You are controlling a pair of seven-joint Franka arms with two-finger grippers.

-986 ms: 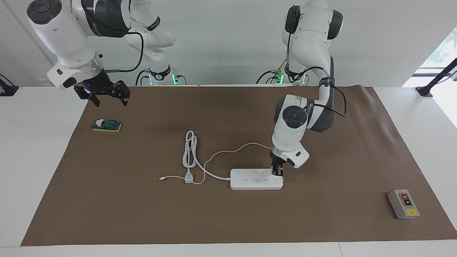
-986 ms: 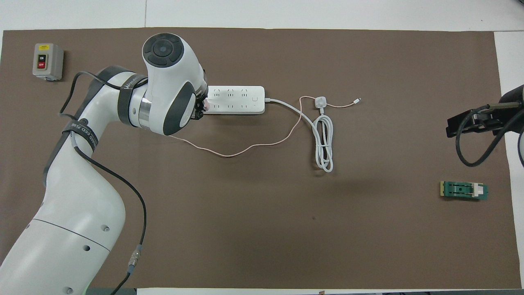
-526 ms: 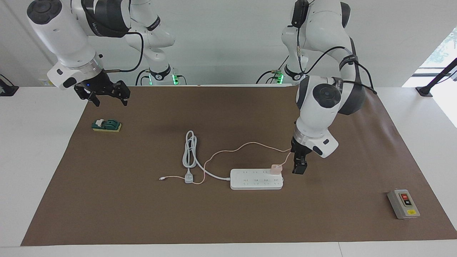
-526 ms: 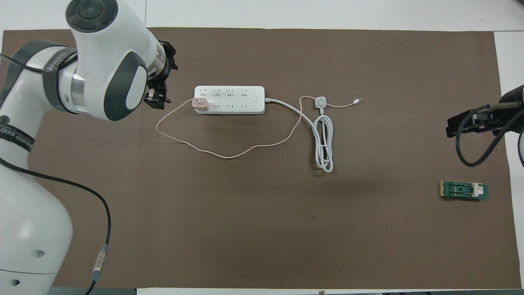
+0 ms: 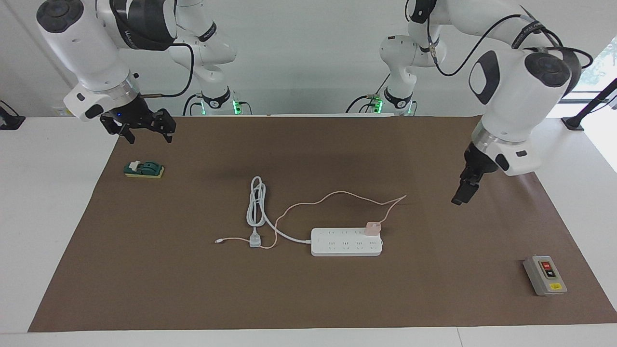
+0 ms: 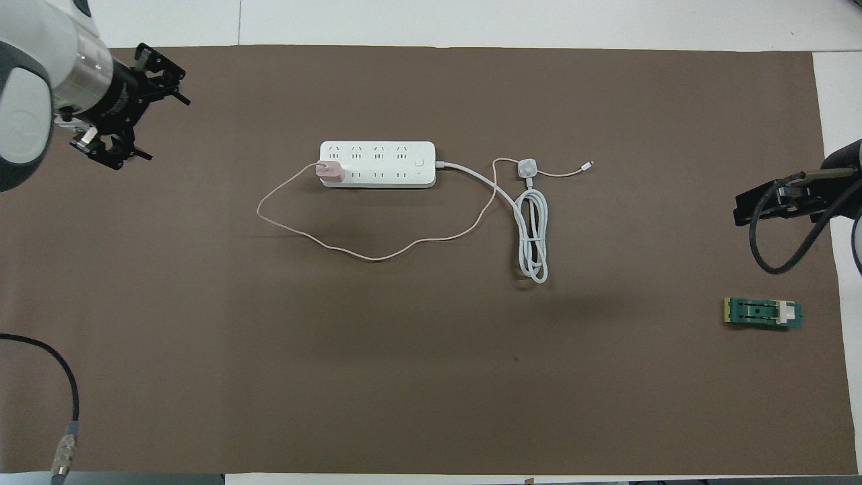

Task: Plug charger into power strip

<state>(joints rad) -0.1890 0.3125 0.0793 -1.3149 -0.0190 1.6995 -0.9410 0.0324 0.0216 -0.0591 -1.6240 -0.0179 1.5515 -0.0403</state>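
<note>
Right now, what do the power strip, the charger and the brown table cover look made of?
Power strip: likely hard white plastic, smooth, with crisp moulded edges. Charger: probably matte pale-pink plastic, its thin cable rubbery and limp. Brown cover: looks like paper or thin matte sheet, faintly rippled near one corner.

White table (image 5: 43,202), brown mat (image 5: 308,299); pale wall (image 5: 308,58), bright window (image 5: 595,67)

Charger (image 5: 372,228) on power strip (image 5: 346,242), at left arm's end.
</note>
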